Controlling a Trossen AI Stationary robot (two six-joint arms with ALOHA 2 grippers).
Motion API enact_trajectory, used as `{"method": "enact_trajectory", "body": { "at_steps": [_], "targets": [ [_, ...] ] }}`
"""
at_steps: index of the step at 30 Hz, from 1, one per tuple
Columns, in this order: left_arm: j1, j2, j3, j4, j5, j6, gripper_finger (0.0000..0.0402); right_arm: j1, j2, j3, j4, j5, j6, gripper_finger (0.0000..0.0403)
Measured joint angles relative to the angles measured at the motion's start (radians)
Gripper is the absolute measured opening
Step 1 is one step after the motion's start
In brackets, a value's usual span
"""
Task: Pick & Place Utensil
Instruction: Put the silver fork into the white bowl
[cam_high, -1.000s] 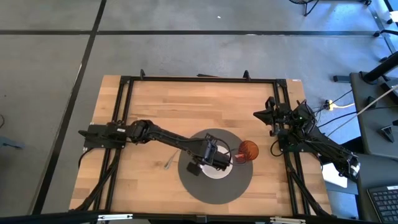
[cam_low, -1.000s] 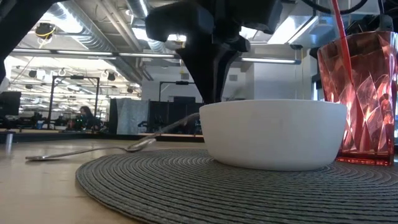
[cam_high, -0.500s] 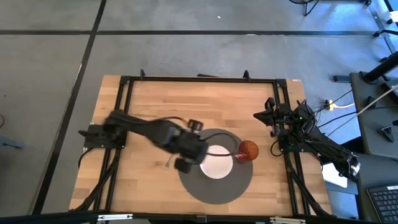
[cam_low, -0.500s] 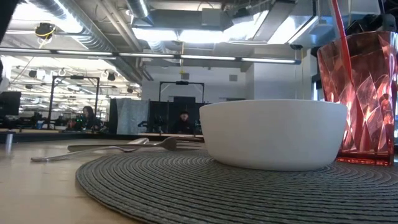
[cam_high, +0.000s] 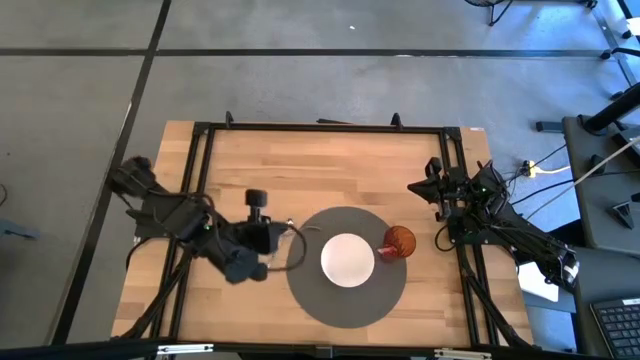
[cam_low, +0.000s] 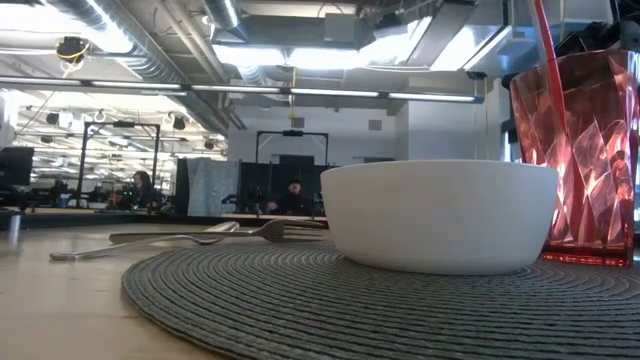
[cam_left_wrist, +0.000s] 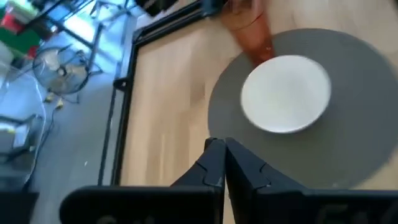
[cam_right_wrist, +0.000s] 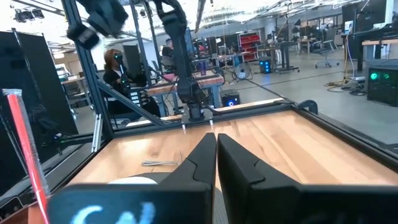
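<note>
In the low view a fork (cam_low: 200, 236) and a spoon (cam_low: 130, 246) lie just left of the grey woven placemat (cam_low: 330, 300), one reaching partly onto it. The right wrist view shows them far off as utensils (cam_right_wrist: 161, 163). My left gripper (cam_high: 280, 238) (cam_left_wrist: 224, 148) is shut and empty, hovering over the wood at the placemat's left edge and pointing at the white bowl (cam_high: 347, 259) (cam_left_wrist: 286, 93). My right gripper (cam_high: 412, 185) (cam_right_wrist: 216, 142) waits shut at the table's right side.
The white bowl (cam_low: 438, 215) sits in the middle of the placemat (cam_high: 345, 300). A red faceted cup (cam_high: 399, 242) (cam_low: 580, 150) with a red straw stands at the bowl's right. A black frame (cam_high: 320, 127) borders the table. People sit in the room behind.
My left gripper has pulled back from over the bowl toward the table's left edge and has risen out of the low view. The utensil that slanted up to it beside the bowl now lies beside the other one, with its end on the placemat. The right arm has kept still.
</note>
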Motion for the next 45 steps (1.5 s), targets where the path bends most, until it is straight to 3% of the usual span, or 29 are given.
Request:
{"method": "enact_trajectory", "body": {
  "at_steps": [4,9,12,17,22,27,45],
  "targets": [
    [0.075,-0.185,-0.414,0.392,0.066,0.057,0.0001,0.0,0.0,0.0,0.0,0.0,0.001,0.0016],
    [0.212,-0.384,-0.881,1.016,0.361,0.274,0.0002,0.0,0.0,0.0,0.0,0.0,0.001,0.0016],
    [0.308,-0.463,-1.072,1.246,0.468,0.306,0.0002,0.0,0.0,0.0,0.0,0.002,-0.002,0.0016],
    [0.467,-0.556,-1.294,1.483,0.568,0.282,0.0001,0.0,0.0,0.0,0.0,0.003,-0.002,0.0016],
    [0.567,-0.592,-1.429,1.595,0.61,0.213,0.0001,0.0,0.0,0.0,0.0,0.003,-0.02,0.0016],
    [0.594,-0.591,-1.496,1.667,0.649,0.19,0.0002,0.0,0.0,0.0,0.0,0.002,-0.02,0.0016],
    [0.593,-0.591,-1.503,1.725,0.662,0.216,0.0002,0.0,0.0,0.0,0.0,0.001,-0.022,0.0016]
  ]
}}
